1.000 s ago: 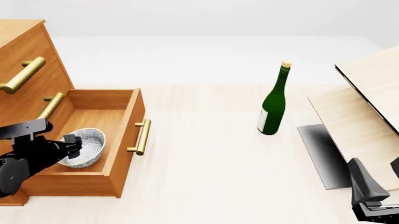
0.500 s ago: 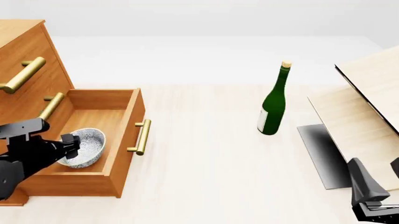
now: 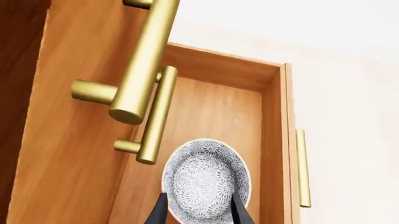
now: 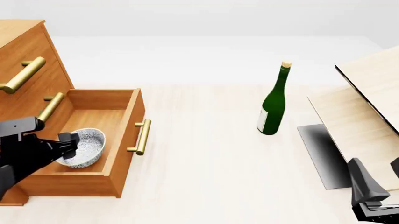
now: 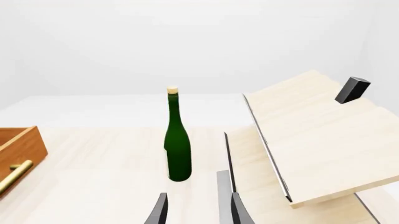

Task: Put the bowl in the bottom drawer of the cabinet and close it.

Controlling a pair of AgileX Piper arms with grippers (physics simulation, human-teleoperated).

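Observation:
The speckled white bowl (image 4: 86,147) (image 3: 206,179) rests upright on the floor of the bottom drawer (image 4: 124,135) (image 3: 212,107). That drawer is pulled out from the orange-brown cabinet (image 4: 25,51) and its brass handle (image 4: 143,136) faces the table. My left gripper (image 4: 67,143) (image 3: 198,207) is open at the bowl's near rim, one finger on each side, not squeezing it. My right gripper (image 4: 379,181) (image 5: 196,207) is open and holds nothing, low at the front right.
A green bottle (image 4: 273,105) (image 5: 177,140) stands mid-table. Pale wooden boards (image 4: 367,107) (image 5: 318,135) lean at the right over a dark grey sheet (image 4: 321,154). The upper drawers' brass handles (image 3: 143,60) jut out just above my left gripper.
My left arm has drawn back a little toward the front left, away from the bowl. The bowl has stayed where it was in the drawer. The right arm is still.

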